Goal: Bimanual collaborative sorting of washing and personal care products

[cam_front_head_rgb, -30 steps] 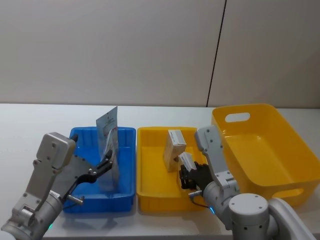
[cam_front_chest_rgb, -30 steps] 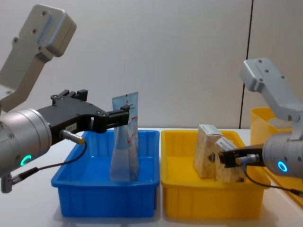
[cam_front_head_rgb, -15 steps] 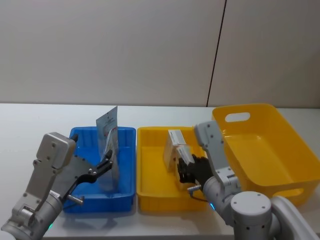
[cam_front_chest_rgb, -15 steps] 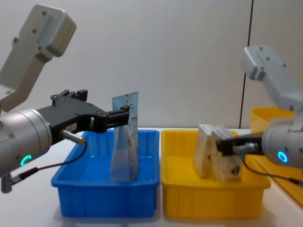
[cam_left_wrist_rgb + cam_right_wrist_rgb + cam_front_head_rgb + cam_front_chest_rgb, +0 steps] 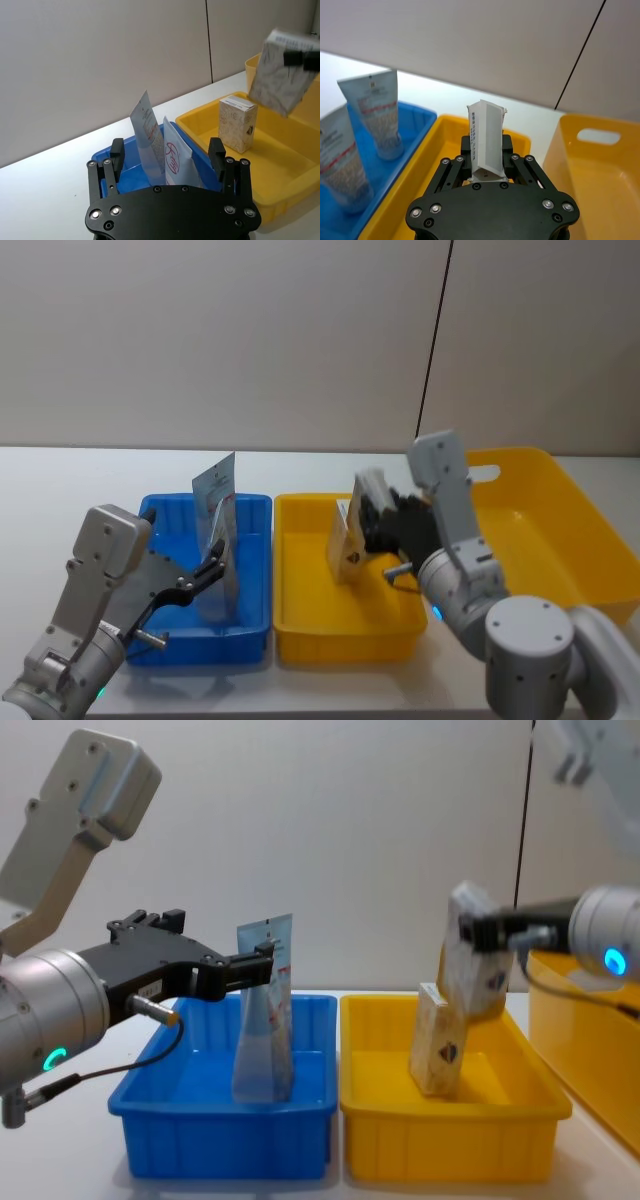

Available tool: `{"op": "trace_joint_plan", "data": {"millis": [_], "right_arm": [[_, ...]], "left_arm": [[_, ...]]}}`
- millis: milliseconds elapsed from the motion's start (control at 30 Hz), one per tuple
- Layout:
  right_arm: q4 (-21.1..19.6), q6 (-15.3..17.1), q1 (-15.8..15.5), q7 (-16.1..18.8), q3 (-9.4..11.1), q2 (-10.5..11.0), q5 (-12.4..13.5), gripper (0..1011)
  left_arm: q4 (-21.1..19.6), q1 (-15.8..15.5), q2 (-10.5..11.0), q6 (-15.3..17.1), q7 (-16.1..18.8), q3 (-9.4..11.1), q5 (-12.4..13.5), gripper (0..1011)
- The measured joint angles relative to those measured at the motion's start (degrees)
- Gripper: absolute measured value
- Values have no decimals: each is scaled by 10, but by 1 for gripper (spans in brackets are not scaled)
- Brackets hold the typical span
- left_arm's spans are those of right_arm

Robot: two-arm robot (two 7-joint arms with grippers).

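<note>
Two light-blue tubes (image 5: 265, 1015) stand upright in the blue bin (image 5: 220, 1135); in the left wrist view they are the taller tube (image 5: 148, 134) and the nearer tube (image 5: 177, 161). My left gripper (image 5: 218, 562) is open, one finger on each side of them without touching. My right gripper (image 5: 375, 510) is shut on a beige carton (image 5: 468, 960), held tilted in the air above the small yellow bin (image 5: 440, 1145). A second carton (image 5: 348, 540) stands inside that bin.
A large yellow bin (image 5: 560, 530) with a handle slot stands to the right of the small one. All three bins sit on a white table (image 5: 70, 490) before a plain wall. The table's far left is bare.
My right gripper has lifted its carton up out of the small yellow bin, away from the carton it stood beside. The left gripper and the tubes have not moved.
</note>
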Motion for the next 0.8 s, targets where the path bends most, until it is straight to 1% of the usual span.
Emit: {"op": "trace_joint_plan", "data": {"millis": [133, 233, 267, 300, 367, 400, 467, 500, 667, 700, 733, 800], "right_arm": [[-12, -9, 3, 0, 6, 4, -3, 310], [-28, -20, 9, 1, 17, 12, -8, 310], [-28, -20, 9, 1, 17, 12, -8, 310], [-34, -24, 11, 0, 24, 17, -9, 310], [-39, -27, 13, 0, 31, 21, -11, 310], [-43, -30, 16, -1, 38, 26, -13, 310], [-46, -33, 18, -2, 44, 30, -15, 310], [-48, -35, 20, -3, 51, 35, -18, 310], [-50, -41, 27, -11, 72, 51, -30, 310], [-50, -41, 27, -11, 72, 51, -30, 310], [-47, -41, 29, -15, 81, 58, -35, 310], [-45, -40, 30, -17, 86, 61, -38, 310]], "left_arm": [[0, 0, 0, 0, 0, 0, 0, 1001], [0, 0, 0, 0, 0, 0, 0, 1001], [0, 0, 0, 0, 0, 0, 0, 1001], [0, 0, 0, 0, 0, 0, 0, 1002], [0, 0, 0, 0, 0, 0, 0, 1001], [0, 0, 0, 0, 0, 0, 0, 1001], [0, 0, 0, 0, 0, 0, 0, 1001], [0, 0, 0, 0, 0, 0, 0, 1001], [0, 0, 0, 0, 0, 0, 0, 1001], [0, 0, 0, 0, 0, 0, 0, 1001], [0, 0, 0, 0, 0, 0, 0, 1001], [0, 0, 0, 0, 0, 0, 0, 1001]]}}
